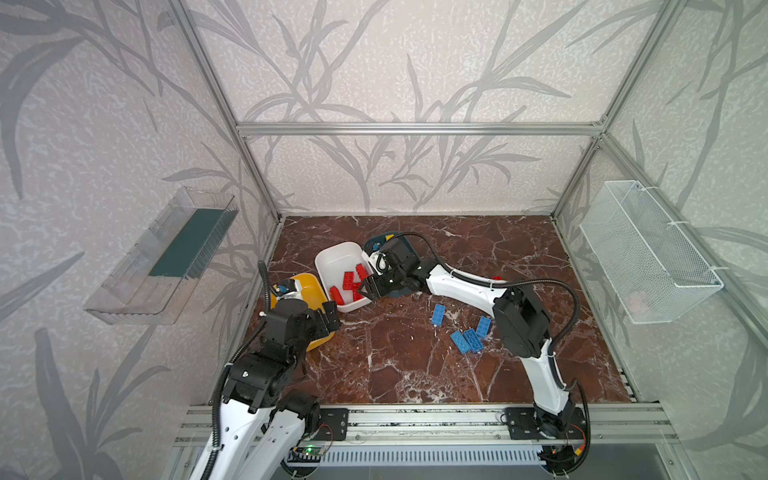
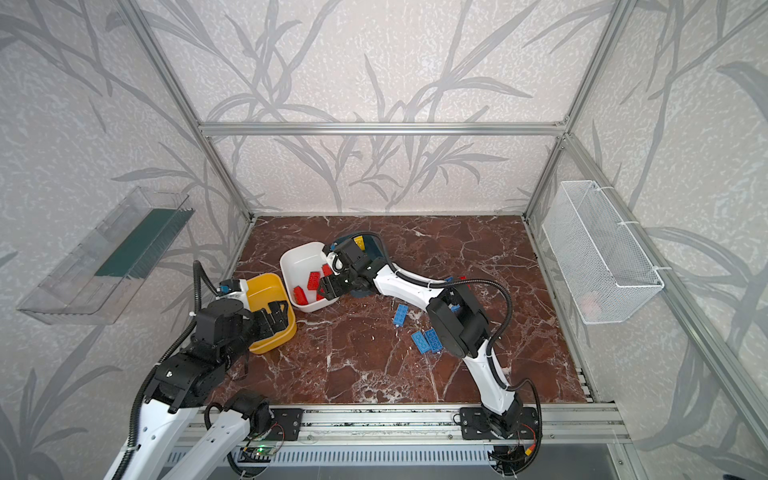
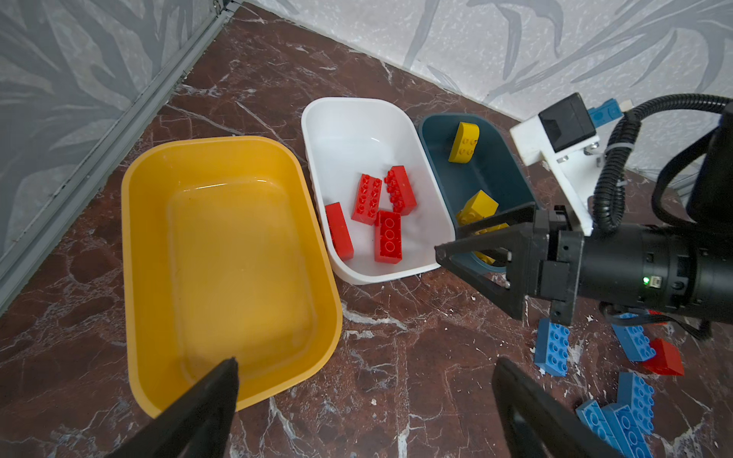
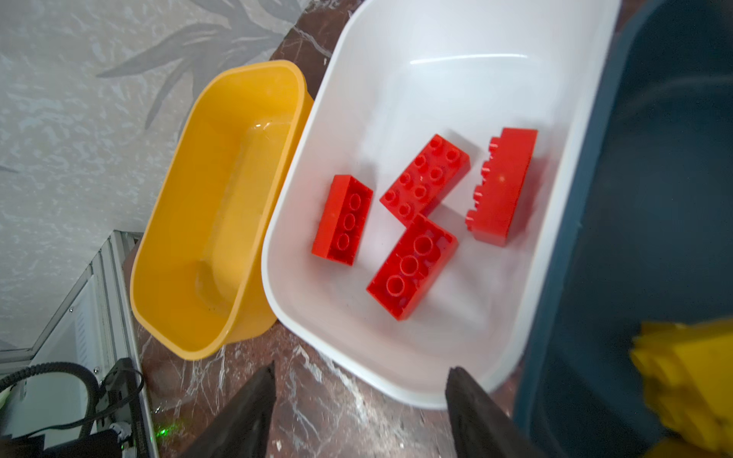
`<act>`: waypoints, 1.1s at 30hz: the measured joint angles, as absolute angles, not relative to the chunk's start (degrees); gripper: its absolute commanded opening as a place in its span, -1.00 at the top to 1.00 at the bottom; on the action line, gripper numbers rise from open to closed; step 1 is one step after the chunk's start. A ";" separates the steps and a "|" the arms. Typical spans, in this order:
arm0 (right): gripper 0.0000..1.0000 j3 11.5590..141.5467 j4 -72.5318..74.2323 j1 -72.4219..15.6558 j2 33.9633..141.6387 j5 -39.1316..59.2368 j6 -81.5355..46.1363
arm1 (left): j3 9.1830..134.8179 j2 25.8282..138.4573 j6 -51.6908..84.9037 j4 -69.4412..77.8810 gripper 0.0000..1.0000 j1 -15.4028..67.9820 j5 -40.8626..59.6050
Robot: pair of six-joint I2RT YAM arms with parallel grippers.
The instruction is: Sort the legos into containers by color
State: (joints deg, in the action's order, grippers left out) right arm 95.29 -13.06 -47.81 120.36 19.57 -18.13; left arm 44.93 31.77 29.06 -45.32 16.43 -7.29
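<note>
**Red legos [image 3: 388,236] in white tub [image 3: 349,135], jaws apart**

Teal tub [image 3: 496,170] mostly hidden under the right arm in both top views. Four bricks are laid roughly along the white tub's length, two tipped on their sides. Right gripper [image 4: 361,368] and left gripper [image 3: 367,363] are held spread, nothing pinched.

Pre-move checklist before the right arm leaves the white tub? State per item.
1. Release: right gripper jaws apart, nothing between them: ok.
2. Sorting: white tub holds only red bricks, four of them: ok.
3. Sorting: teal tub shows only yellow bricks: ok, though the arm hides part of it.
4. Space: yellow tub empty: ok.
5. Other arm: left gripper jaws wide, empty: ok.
6. Cleared: not ok. Blue bricks and a loose red brick lie on the table.
</note>
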 measured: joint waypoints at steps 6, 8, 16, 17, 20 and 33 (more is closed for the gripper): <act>-0.42 83.50 -11.55 -45.52 105.84 17.89 -18.39 | 45.32 37.89 28.05 -44.64 -0.98 16.43 -4.34; -0.42 80.36 -11.55 -44.64 100.82 16.95 -18.46 | 46.02 40.07 28.01 -44.56 -0.98 16.45 -3.44; -0.45 68.16 -14.48 -40.27 82.24 9.56 -20.10 | 48.77 44.47 30.11 -43.48 -0.98 22.48 -2.94; -0.45 66.46 -15.31 -39.38 80.25 8.64 -20.58 | 49.45 45.54 30.50 -43.05 -0.98 24.69 -3.95; -0.47 62.39 -18.55 -36.23 74.89 6.07 -22.39 | 51.62 49.58 31.48 -41.39 -0.98 31.20 -6.17; -0.57 50.02 -30.79 -24.10 56.95 -1.54 -27.73 | 61.91 72.27 33.26 -35.42 -0.95 48.84 -10.70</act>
